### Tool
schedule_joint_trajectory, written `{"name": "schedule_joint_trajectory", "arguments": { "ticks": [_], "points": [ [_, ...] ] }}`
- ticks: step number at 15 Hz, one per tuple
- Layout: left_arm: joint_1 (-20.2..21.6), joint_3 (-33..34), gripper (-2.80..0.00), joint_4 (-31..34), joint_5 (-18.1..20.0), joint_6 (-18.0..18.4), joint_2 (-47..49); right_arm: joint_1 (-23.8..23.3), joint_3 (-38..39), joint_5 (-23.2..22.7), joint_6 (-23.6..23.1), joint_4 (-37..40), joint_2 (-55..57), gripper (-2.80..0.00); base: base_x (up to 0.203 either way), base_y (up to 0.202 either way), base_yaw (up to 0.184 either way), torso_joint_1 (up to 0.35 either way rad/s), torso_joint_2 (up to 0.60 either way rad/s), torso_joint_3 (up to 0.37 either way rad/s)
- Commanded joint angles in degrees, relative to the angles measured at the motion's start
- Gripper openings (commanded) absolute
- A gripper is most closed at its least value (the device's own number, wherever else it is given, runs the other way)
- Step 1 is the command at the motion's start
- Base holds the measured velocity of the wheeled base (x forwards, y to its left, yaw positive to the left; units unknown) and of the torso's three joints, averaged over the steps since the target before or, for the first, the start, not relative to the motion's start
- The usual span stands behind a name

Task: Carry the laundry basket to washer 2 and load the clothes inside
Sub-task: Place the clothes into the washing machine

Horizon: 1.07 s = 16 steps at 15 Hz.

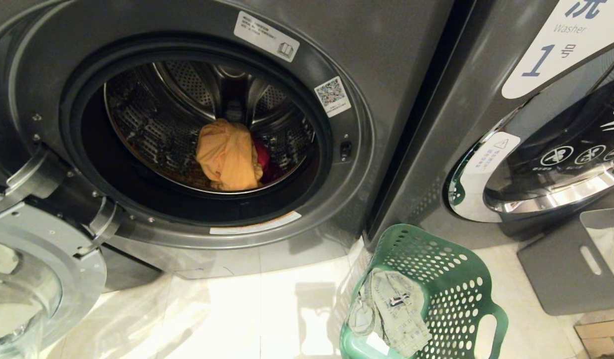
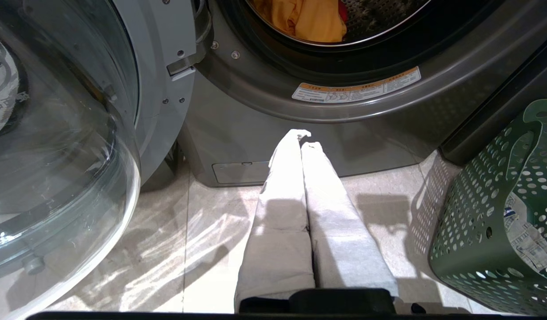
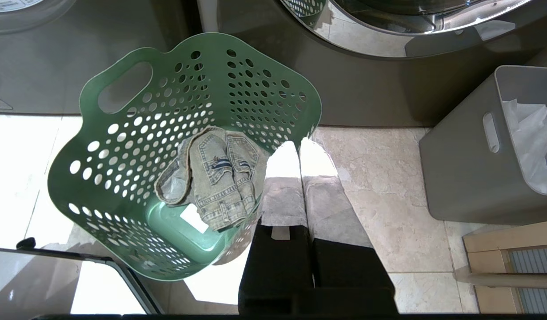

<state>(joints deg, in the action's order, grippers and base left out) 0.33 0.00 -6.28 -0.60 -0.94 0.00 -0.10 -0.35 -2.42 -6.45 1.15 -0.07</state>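
Washer 2 [image 1: 386,60] stands with its door swung open. In its drum lie the clothes: a yellow-orange garment [image 1: 229,154] in front and a magenta one [image 1: 263,155] mostly hidden behind it. The green laundry basket [image 1: 451,279] stands on the floor at the washer's right corner and holds a faded denim garment [image 3: 215,178]. My left gripper [image 2: 303,138] is shut and empty, well above the floor before the washer's base. My right gripper [image 3: 298,146] is also shut and empty, just beside the basket's rim [image 3: 237,84]. Neither arm shows in the head view.
The open door's glass bowl [image 2: 55,155] juts out on the left, close to the left arm. The washer labelled 1 [image 1: 536,65] stands to the right, door shut. A grey solid-sided bin [image 3: 464,169] with a white bag sits right of the basket, a wooden piece [image 3: 504,266] beside it.
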Motion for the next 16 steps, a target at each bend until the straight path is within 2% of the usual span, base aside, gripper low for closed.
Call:
{"name": "schedule_joint_trajectory", "arguments": {
  "ticks": [1,16],
  "points": [
    [0.0,2.3,-2.8,0.0,0.0,0.0,0.0,0.0,0.0,0.0,-0.1,0.0,0.0,-2.8,0.0,0.0,0.0,0.0,0.0,0.0],
    [0.0,2.3,-2.8,0.0,0.0,0.0,0.0,0.0,0.0,0.0,-0.1,0.0,0.0,-2.8,0.0,0.0,0.0,0.0,0.0,0.0]
  ]
}}
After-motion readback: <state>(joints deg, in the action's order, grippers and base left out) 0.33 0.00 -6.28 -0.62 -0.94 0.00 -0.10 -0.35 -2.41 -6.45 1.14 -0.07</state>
